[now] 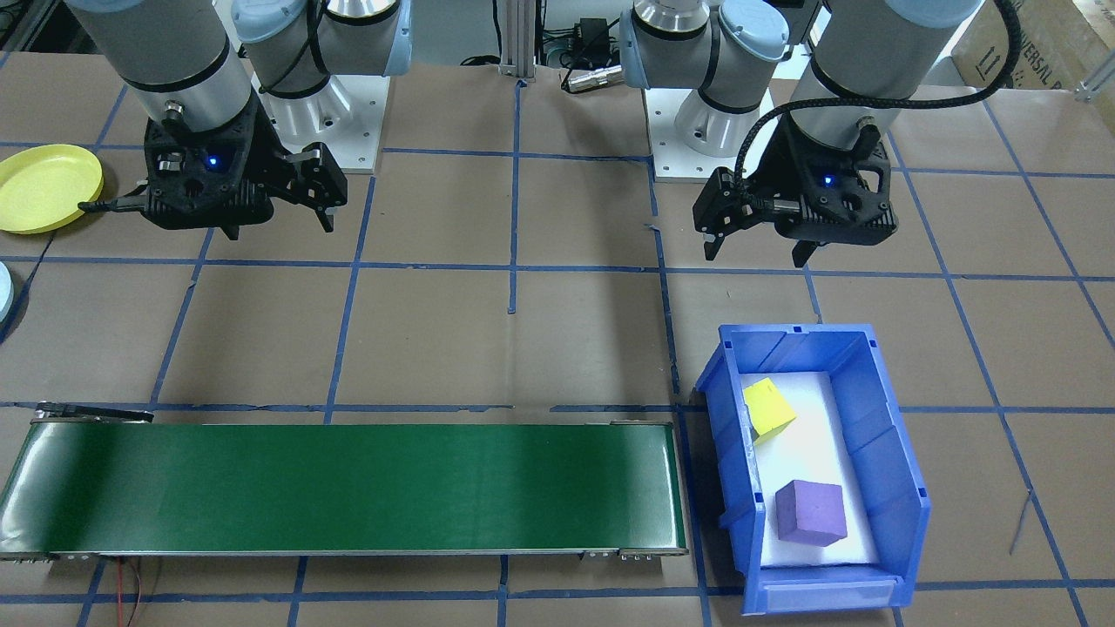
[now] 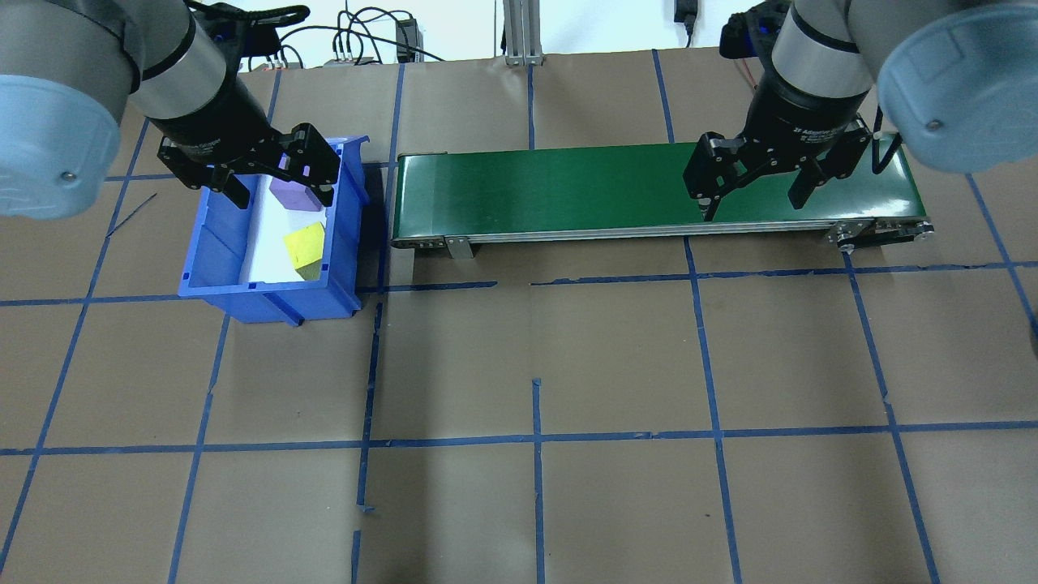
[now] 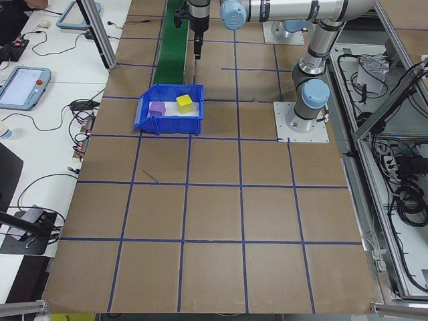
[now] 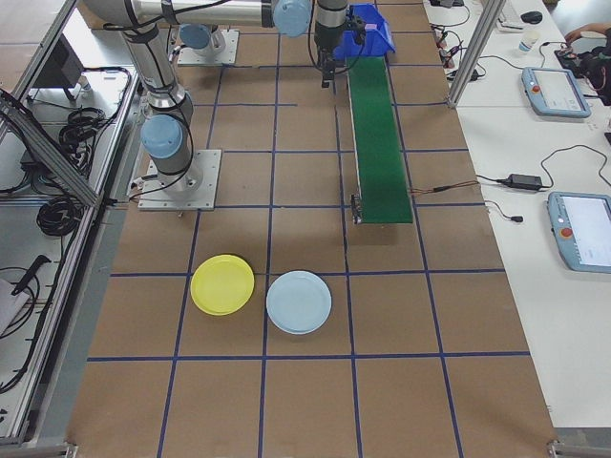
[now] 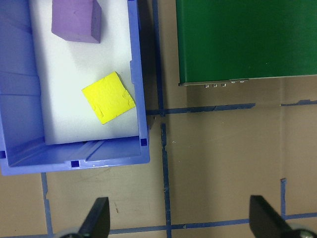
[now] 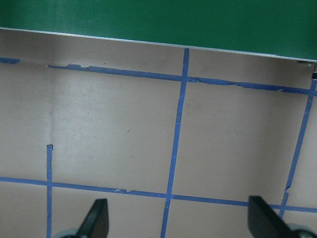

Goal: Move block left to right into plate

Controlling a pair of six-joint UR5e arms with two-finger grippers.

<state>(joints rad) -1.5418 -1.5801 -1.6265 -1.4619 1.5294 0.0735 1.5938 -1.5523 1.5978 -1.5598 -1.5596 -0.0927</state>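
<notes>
1. Yellow block [image 5: 108,98] and purple block [image 5: 77,21] lying in blue bin [image 5: 137,79], upper left of left wrist view; both on the bin's white floor, apart from each other.
2. Left gripper [image 1: 756,238] hanging open and empty, in front-facing view at upper right, above the bin [image 1: 880,427] in frame, touching nothing.
3. In left wrist view, fingertips [image 5: 100,218] at bottom edge, spread wide over bare brown table [image 5: 223,163]; yellow block up and left of the gap, well apart from both tips, purple block farther up.
4. Right gripper [image 2: 754,191] also open, empty, overhead view upper right, in front of the green conveyor belt [image 2: 568,191]; wrist view shows only tape grid and belt edge between its fingertips [image 6: 97,216].
5. Yellow plate [image 4: 222,284] and light blue plate [image 4: 299,301] side by side, nearly touching, lower middle of right-side view, well apart from the bin and both grippers.
6. Writing: white lettering on right wrist collar in overhead view, too small to read; cardboard box [image 1: 1028,43] top right of front-facing view with partial print "VERSAL".
</notes>
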